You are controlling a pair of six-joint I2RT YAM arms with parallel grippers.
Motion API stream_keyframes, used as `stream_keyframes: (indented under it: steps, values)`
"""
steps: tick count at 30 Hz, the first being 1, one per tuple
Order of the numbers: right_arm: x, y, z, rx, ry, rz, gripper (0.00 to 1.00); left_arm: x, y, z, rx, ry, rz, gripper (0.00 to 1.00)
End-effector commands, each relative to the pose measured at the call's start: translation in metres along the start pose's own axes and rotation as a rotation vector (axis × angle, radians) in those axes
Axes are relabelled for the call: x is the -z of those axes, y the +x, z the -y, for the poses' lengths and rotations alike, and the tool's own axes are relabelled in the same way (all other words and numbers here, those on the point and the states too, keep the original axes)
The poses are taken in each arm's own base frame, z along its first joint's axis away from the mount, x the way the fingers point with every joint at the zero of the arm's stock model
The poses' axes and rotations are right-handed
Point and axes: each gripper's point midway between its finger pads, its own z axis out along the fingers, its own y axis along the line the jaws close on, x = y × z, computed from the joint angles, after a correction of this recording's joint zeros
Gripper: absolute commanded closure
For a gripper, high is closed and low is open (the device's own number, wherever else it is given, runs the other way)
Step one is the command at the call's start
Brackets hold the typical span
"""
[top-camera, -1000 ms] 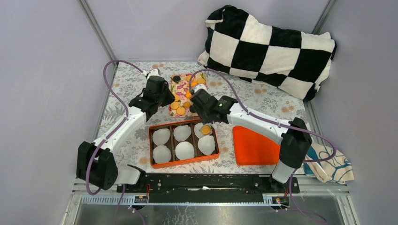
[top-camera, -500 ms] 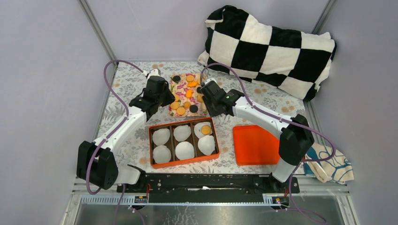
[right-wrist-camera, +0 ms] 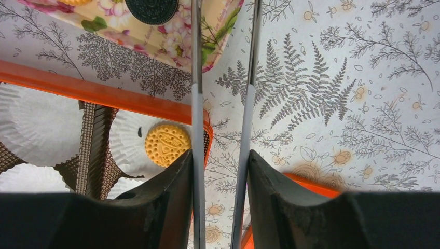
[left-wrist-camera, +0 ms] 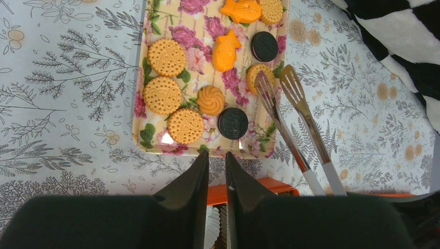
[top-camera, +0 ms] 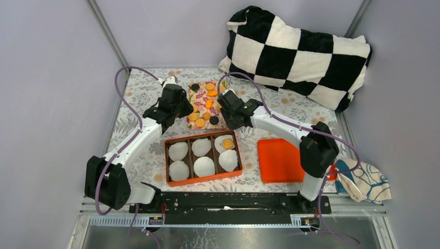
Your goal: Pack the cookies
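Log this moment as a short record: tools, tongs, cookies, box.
left tool: shut, empty, above the near edge of the floral tray
right tool: shut on tongs
tongs: tips apart at the tray's right side, one over a yellow cookie
cookies: most on the tray, one packed
box: orange, six paper cups, packed cookie in the far-right one

Polished metal tongs (left-wrist-camera: 293, 88) gleam over a glossy floral tray (left-wrist-camera: 200, 49) of matt, embossed cookies (left-wrist-camera: 166, 57); at its six o'clock, crinkled white paper cups (top-camera: 204, 166) line a smooth orange plastic box (top-camera: 166, 161).
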Motion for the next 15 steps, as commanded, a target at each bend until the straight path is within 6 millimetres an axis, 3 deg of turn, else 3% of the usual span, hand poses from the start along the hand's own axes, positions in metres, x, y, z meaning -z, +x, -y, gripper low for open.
stream_keyframes:
  steps: [1,6,15]
  values:
    - [0.0,-0.019,-0.008,-0.016,-0.034,0.038,0.56,-0.001,-0.001,0.0,-0.005,-0.001,0.008,0.78]
    - [-0.002,-0.017,-0.007,-0.028,-0.036,0.026,0.51,0.001,-0.001,0.0,0.002,0.002,0.01,0.78]
    - [0.005,-0.016,-0.017,-0.054,-0.109,0.021,0.51,0.004,-0.001,0.001,0.005,0.007,0.01,0.78]
